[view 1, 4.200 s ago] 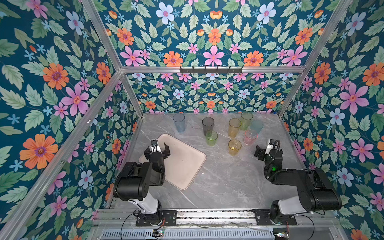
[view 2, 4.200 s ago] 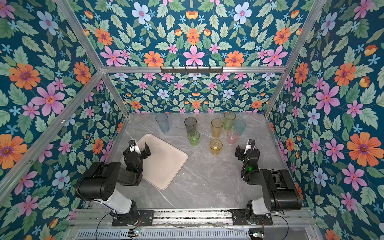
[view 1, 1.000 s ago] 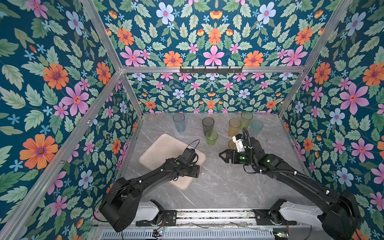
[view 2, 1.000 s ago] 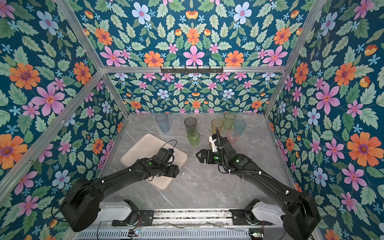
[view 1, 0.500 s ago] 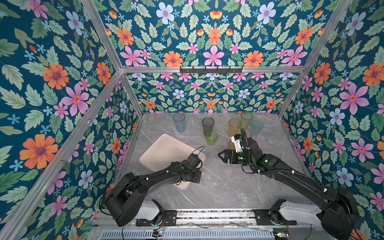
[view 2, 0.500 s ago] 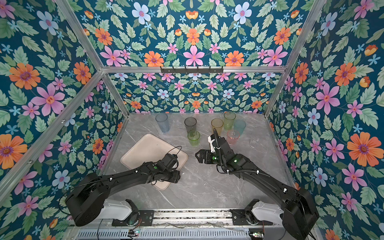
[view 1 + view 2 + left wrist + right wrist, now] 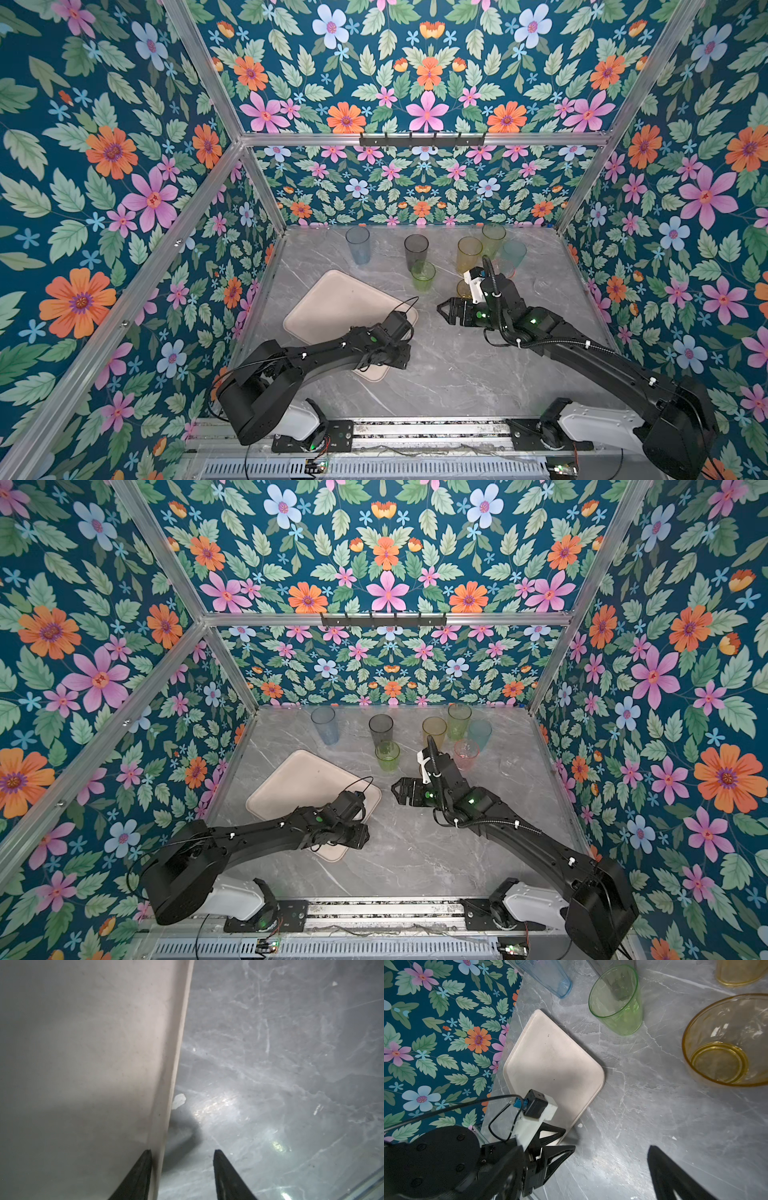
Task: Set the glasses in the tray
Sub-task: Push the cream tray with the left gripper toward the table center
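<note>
Left gripper [image 7: 180, 1151]: jaws apart and astride the tray's edge. One fingertip [image 7: 145, 1159] touches the rim's inner side, the other stands on the table side, clear of it. Nothing is pinched.
Tray [image 7: 176, 1064]: flat on the table [image 7: 270, 1064], skewed, close to the left wall. It is bare in both top views [image 7: 332, 307] [image 7: 299, 787].
Right gripper [image 7: 446, 311]: jaws wide and empty, low over the table between the tray's corner and the glasses.
Nearest glasses: short green [image 7: 616, 1001] and short yellow [image 7: 724, 1043], upright, just beyond the right gripper.
Far glasses: blue [image 7: 358, 245], grey [image 7: 416, 251], amber [image 7: 468, 254], tall green [image 7: 493, 239], teal [image 7: 512, 253] and pink [image 7: 466, 754], all upright on the table, none in the tray.
Step, as I judge it: seizing the rim to shift the tray before any glass goes in.
Risk, grip: the rim is low and thin, so a shallow pinch could slip off.
Risk, drag: pulling the tray toward the glasses could knock the short green one over.
Risk, arms: the two grippers are near each other, so a careless reach could make them collide.
</note>
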### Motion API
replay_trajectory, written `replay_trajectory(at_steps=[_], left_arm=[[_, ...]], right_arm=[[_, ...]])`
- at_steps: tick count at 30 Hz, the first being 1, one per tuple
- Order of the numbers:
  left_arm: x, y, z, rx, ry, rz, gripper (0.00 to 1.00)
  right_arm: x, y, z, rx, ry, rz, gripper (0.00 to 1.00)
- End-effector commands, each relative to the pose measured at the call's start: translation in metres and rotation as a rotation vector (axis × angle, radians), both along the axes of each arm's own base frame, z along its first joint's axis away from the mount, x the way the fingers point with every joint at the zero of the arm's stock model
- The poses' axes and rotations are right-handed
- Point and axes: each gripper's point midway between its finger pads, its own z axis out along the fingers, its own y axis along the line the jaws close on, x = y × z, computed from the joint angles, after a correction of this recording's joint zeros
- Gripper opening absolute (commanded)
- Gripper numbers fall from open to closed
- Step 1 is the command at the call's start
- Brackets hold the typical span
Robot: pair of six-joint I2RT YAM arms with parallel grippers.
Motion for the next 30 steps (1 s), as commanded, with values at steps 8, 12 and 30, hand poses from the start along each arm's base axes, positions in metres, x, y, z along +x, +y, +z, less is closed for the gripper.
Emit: replay_trajectory(at_steps=[8,12,30], left_arm=[[-0.009,-0.048,0.005,-0.087,0.026,-0.067,0.49],[-0.014,-0.069,0.004,-0.097,0.037,-0.099,0.49],[-0.034,-0.165,0.006,-0.196,0.1,-0.224,0.49]], right_arm=[[-0.012,-0.023,0.028,-0.001,0.038,-0.099,0.94],[-0.018,-0.037,0.046,-0.011,0.023,-0.139,0.94],[-0.031,-0.081,0.073,-0.026,0.019,-0.224,0.96]])
